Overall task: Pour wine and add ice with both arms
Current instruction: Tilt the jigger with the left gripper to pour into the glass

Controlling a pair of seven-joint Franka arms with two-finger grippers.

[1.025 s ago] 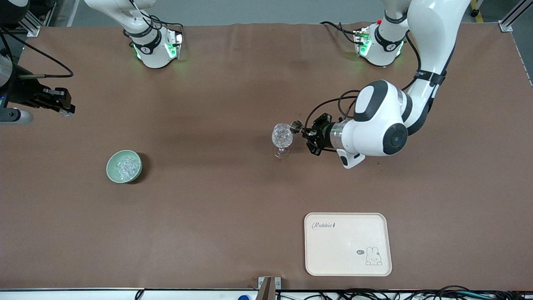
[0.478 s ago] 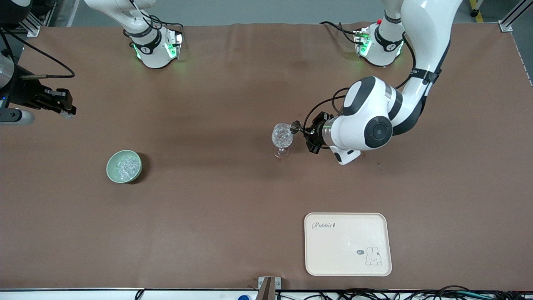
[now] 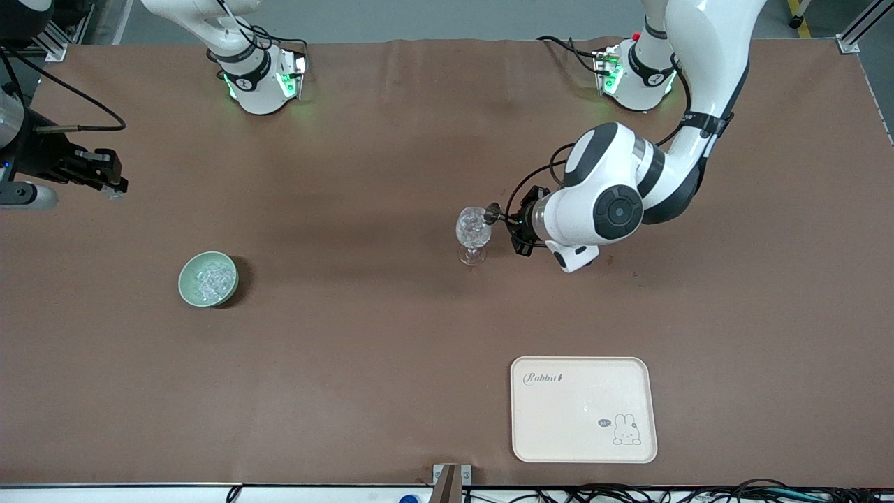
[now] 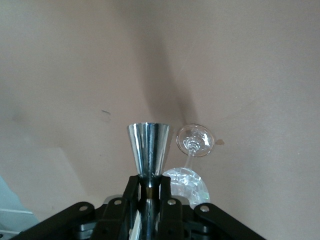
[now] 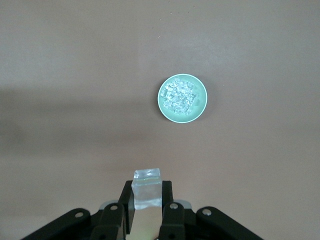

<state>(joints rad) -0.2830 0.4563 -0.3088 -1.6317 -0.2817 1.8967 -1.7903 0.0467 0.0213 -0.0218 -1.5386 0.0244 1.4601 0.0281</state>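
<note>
A stemmed glass stands mid-table, its bowl glinting. My left gripper is level with its rim, shut on the waist of a steel jigger that lies tipped sideways with its mouth at the glass's rim. Wine is out of view. My right gripper hangs over bare table at the right arm's end, shut on one clear ice cube. More ice fills a green bowl.
A cream tray with a rabbit print lies near the front edge, toward the left arm's end. Both arm bases stand along the edge farthest from the camera.
The left arm's wrist and elbow swung in toward the glass, carrying the jigger slightly closer to the rim. The right gripper with its ice cube barely moved.
</note>
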